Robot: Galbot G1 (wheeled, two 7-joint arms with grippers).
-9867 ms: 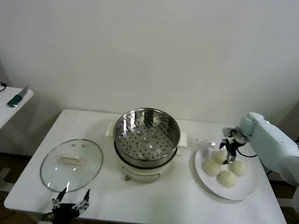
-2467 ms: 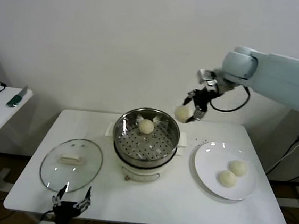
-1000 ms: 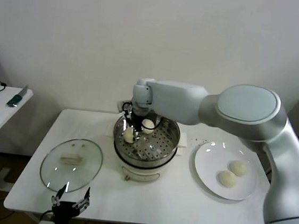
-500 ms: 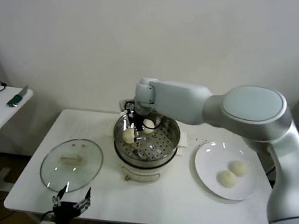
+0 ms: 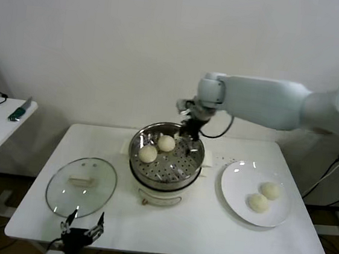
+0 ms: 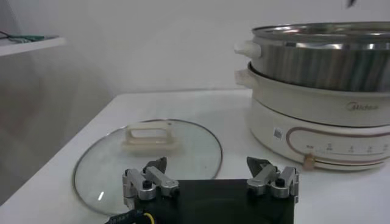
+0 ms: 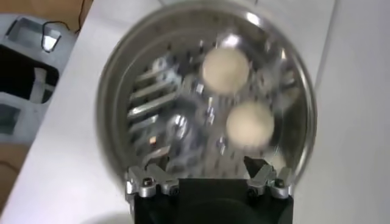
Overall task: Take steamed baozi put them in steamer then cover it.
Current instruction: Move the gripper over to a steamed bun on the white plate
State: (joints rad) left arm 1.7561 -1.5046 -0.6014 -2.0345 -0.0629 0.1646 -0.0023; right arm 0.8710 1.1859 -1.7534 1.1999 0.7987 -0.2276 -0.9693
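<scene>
Fingers of the right gripper (image 5: pixel 189 127) are standing wide apart and gripping nothing, hanging over the far rim of the steamer (image 5: pixel 166 157). Below it, two steamed baozi (image 5: pixel 166 143) (image 5: pixel 148 154) are lying on the perforated floor of the basket, close together but apart. Two more baozi (image 5: pixel 269 190) (image 5: pixel 258 202) are sitting on the white plate (image 5: pixel 235 197) to the right. The cover (image 5: pixel 81 186) is lying flat on the table (image 5: pixel 207 228) left of the steamer. Near the front edge, the left gripper (image 5: pixel 79 233) is waiting beside it, spread wide, holding nothing.
</scene>
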